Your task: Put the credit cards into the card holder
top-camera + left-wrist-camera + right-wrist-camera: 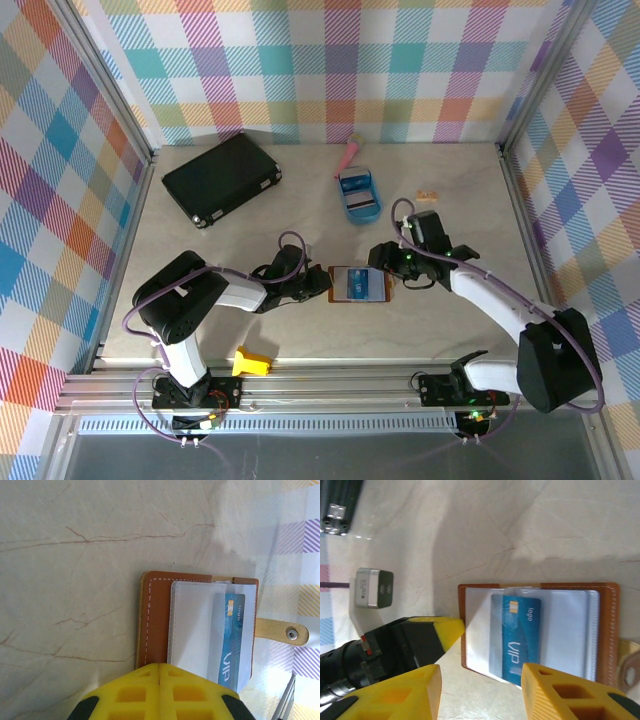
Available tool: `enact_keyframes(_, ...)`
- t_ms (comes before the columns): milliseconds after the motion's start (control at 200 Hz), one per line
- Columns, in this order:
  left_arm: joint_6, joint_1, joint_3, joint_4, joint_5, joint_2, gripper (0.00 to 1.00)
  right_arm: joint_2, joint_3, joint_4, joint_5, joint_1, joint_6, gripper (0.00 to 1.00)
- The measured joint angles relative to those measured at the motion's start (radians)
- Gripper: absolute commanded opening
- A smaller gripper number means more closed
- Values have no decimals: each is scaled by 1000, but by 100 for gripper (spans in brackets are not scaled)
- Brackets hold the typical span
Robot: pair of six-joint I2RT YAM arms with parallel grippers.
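The card holder [372,297] lies open flat in the middle of the table, brown leather with clear sleeves. A blue credit card [520,630] marked VIP sits in a sleeve. My right gripper [480,672] is open above the holder's back right corner, with nothing between its fingers. My left gripper [160,666] is shut, its yellow tips resting on the holder's brown edge [154,615]. The snap tab [282,631] sticks out on the right side. More cards [362,206] lie in a blue tray.
The blue oval tray [347,207] stands behind the holder, with a pink item [350,153] beyond it. A large black case [222,178] is at the back left and a small tan block [428,195] at the back right. A yellow plastic piece [250,362] lies at the front edge.
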Motion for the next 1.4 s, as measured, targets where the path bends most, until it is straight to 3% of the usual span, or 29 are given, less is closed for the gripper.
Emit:
enact_keyframes(435,-4,-5,-7,15,-8,0,0,309,257,-278,164,196,4,58)
enact_keyframes(680,-4,-6,-11,23,-8,0,0,415,311,-313,176,198,13,60)
enact_keyframes(1400,-23,-11,-15,31,-19,0,0,529,385,-352,201,198,15,63)
